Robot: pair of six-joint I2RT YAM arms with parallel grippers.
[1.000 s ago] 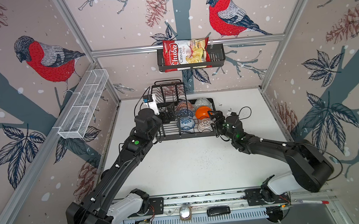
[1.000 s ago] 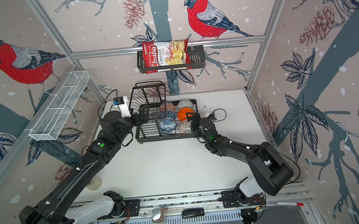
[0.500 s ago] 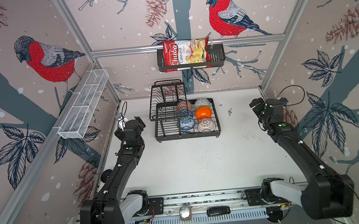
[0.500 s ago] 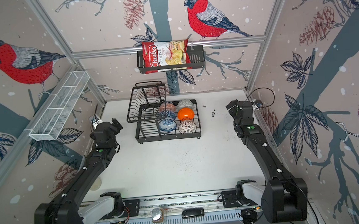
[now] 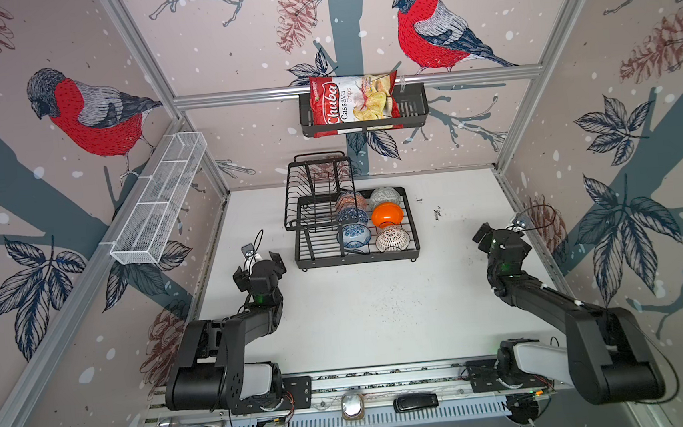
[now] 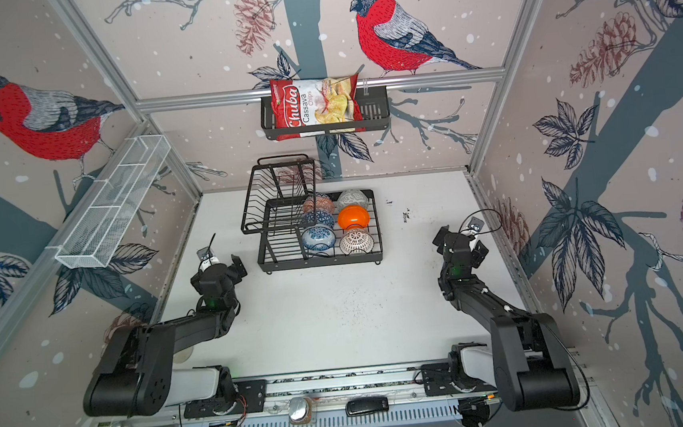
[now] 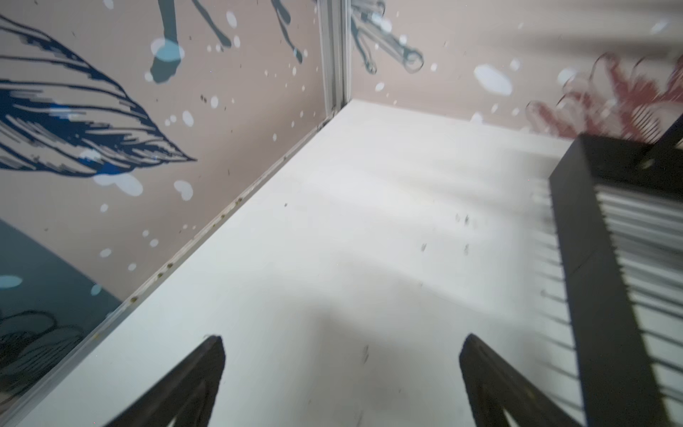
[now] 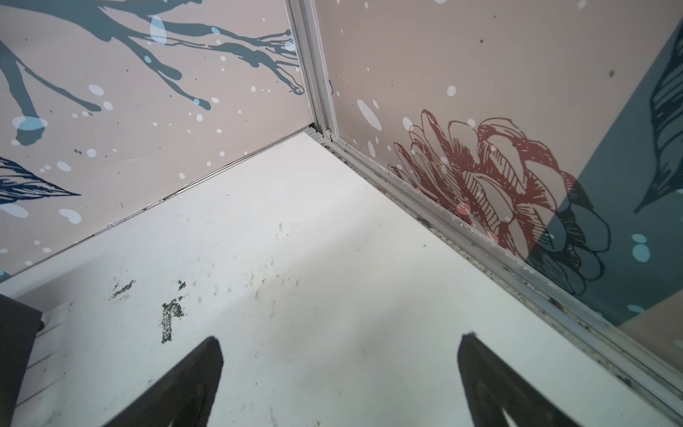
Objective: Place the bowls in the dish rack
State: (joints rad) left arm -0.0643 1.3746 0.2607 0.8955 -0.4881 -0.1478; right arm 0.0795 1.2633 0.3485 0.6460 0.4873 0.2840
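The black wire dish rack (image 5: 317, 249) (image 6: 280, 248) stands at the back middle of the table. In its base tray sit several bowls in two rows: orange-white (image 5: 349, 200), blue triangle-patterned (image 5: 352, 217), blue-white floral (image 5: 356, 235), grey-white (image 5: 384, 196), plain orange (image 5: 387, 214) and white lattice (image 5: 392, 237). My left gripper (image 5: 258, 269) (image 7: 342, 338) hangs open and empty left of the rack's front corner, whose black edge (image 7: 606, 281) shows in the left wrist view. My right gripper (image 5: 500, 237) (image 8: 340, 338) is open and empty near the right wall.
A black slatted basket (image 5: 411, 109) with a chips bag (image 5: 350, 103) hangs on the back wall. A long white mesh shelf (image 5: 159, 199) runs along the left wall. The arm bases sit on the front rail (image 5: 386, 375).
Both grippers have drawn back from the rack, the left one to the left and toward the front, the right one out to the right wall. The bowls have not moved.
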